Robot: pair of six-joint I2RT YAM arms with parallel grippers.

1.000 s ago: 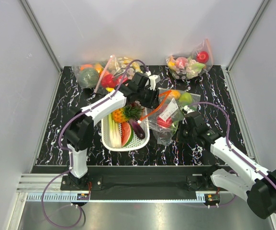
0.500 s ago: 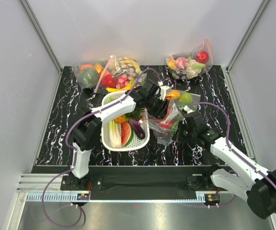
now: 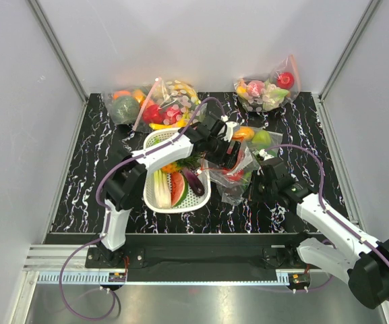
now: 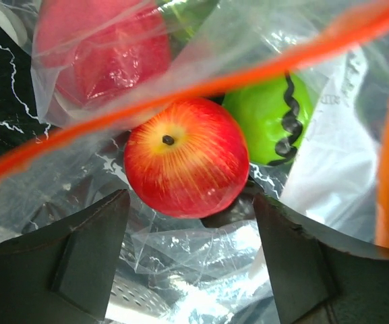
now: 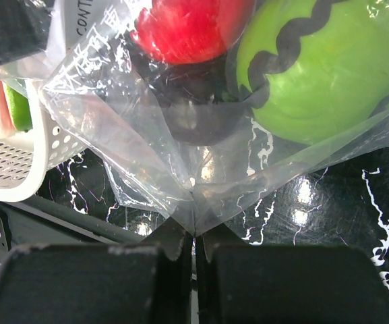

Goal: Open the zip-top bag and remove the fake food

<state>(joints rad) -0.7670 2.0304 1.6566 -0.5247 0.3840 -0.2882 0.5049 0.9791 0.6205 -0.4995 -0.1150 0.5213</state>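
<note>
The zip-top bag (image 3: 238,177) lies right of the basket, its orange-red zip strip (image 4: 201,84) parted. My left gripper (image 3: 233,154) is open at the bag's mouth. In the left wrist view (image 4: 191,197) its jaws stand wide apart, empty, just short of a red round fruit (image 4: 186,156), with a green round fruit (image 4: 268,121) behind. My right gripper (image 3: 253,183) is shut on the bag's bottom corner (image 5: 194,202); the red fruit (image 5: 187,23) and green fruit (image 5: 322,74) show through the plastic. The pineapple (image 3: 172,167) lies in the basket, half hidden by my left arm.
A white basket (image 3: 150,196) holds a leek, a watermelon slice and an eggplant. A white-dotted bag (image 3: 170,101) and a bag with an orange and a green fruit (image 3: 123,104) lie at the back left, and another filled bag (image 3: 265,88) at the back right.
My left gripper has moved down and a little toward the front at the bag's mouth. The bag has bunched up. My right gripper has kept its hold.
</note>
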